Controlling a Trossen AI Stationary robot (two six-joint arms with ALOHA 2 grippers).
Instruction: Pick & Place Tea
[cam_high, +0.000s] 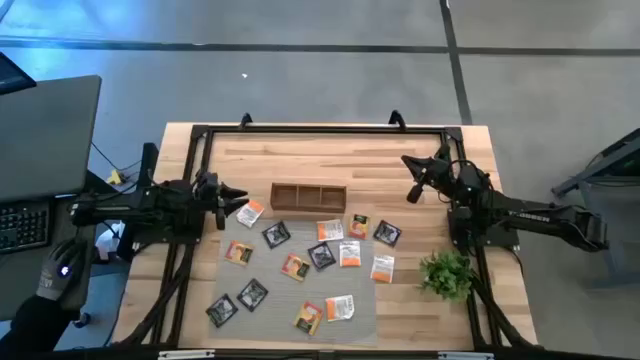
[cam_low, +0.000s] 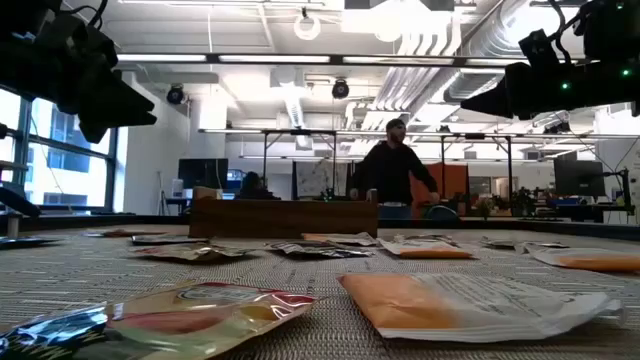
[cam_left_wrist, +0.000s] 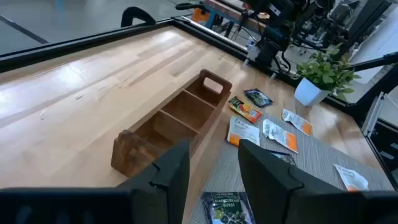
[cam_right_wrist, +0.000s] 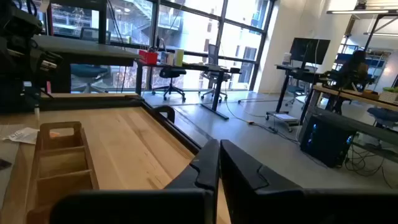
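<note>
Several tea sachets, black, orange and white, lie flat on a grey mat; among them are a white one and a black one. A wooden box with three compartments stands at the mat's far edge, also seen in the left wrist view. My left gripper hovers open left of the box, above the mat's far left corner, nothing between its fingers. My right gripper hangs shut in the air right of the box, pointing left past the far side of the box.
A small green plant in a white pot stands well to the right of the mat. A black frame borders the table. A person stands beyond the far edge, and a hand rests at a desk to the left.
</note>
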